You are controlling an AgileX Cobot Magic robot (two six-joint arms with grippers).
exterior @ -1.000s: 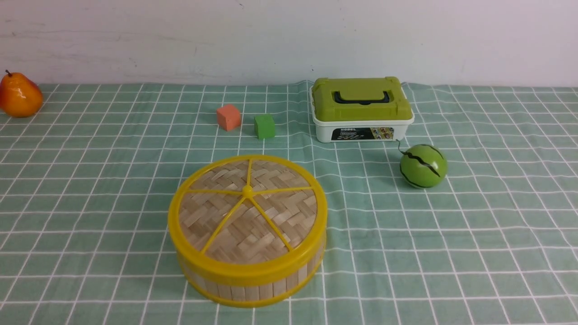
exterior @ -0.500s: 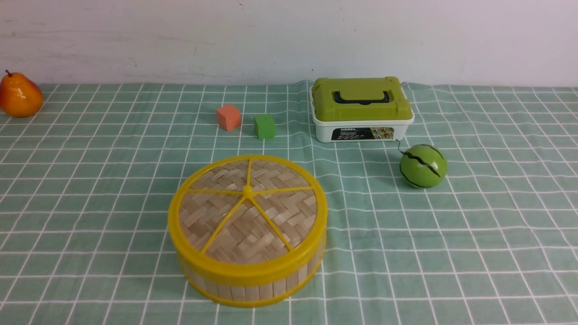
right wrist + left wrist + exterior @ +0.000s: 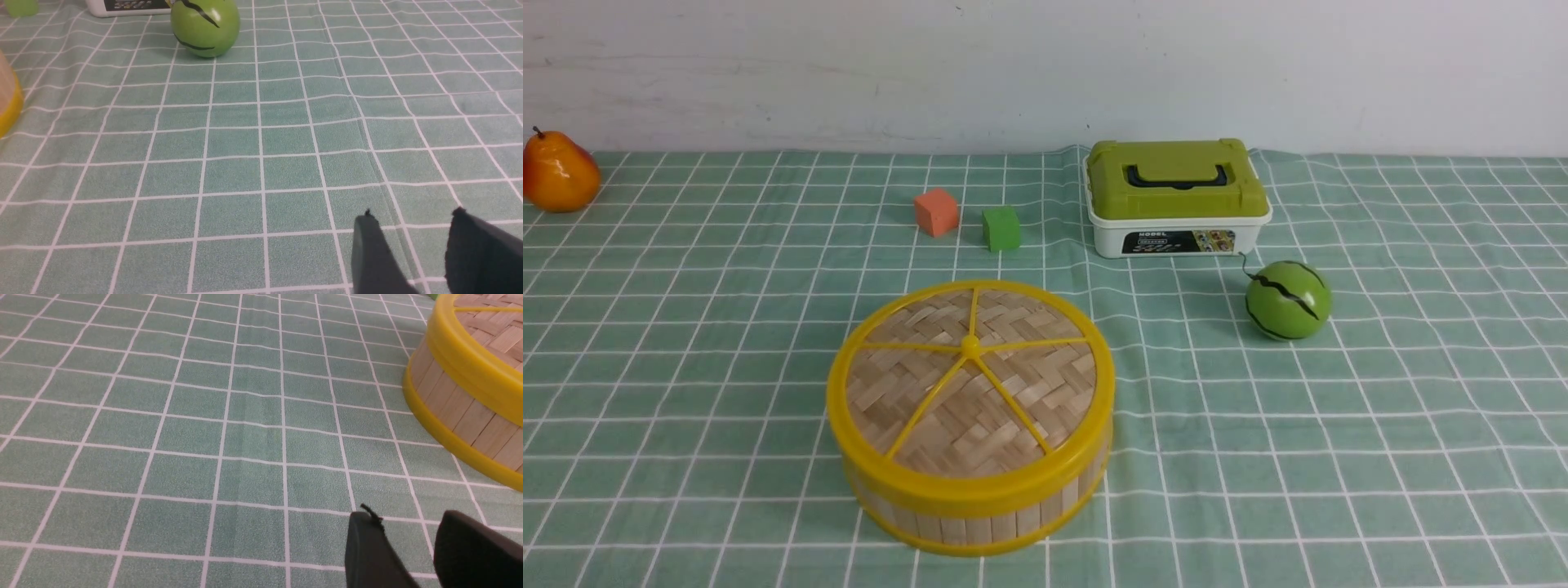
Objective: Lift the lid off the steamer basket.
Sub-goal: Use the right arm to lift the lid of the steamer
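**Lid seated on the steamer basket, both arms' fingers open and empty**

The lid point(image 3: 970, 384), a woven bamboo disc with a yellow rim, five yellow spokes and a small centre knob, lies flat on top of the steamer basket point(image 3: 980, 514) and covers it fully. The basket stands upright on the table point(image 3: 1339, 457), which is spread with a green checked cloth. It is in the near middle of the front view, a little towards the robot's left.

Behind the basket, well apart from it, an orange cube point(image 3: 935, 211) and a green cube point(image 3: 1001, 228) sit side by side. To their right stands a white box with a green lid and black handle point(image 3: 1176, 196). A toy watermelon point(image 3: 1288, 300) rests just in front of the box's right corner. An orange pear point(image 3: 557, 173) stands at the far left edge.

The left fingers point(image 3: 367, 551) hang low over bare cloth near the basket's wall, parted with nothing between them. The right fingers point(image 3: 372, 253) are likewise parted and empty, over open cloth, with the watermelon well ahead of them.
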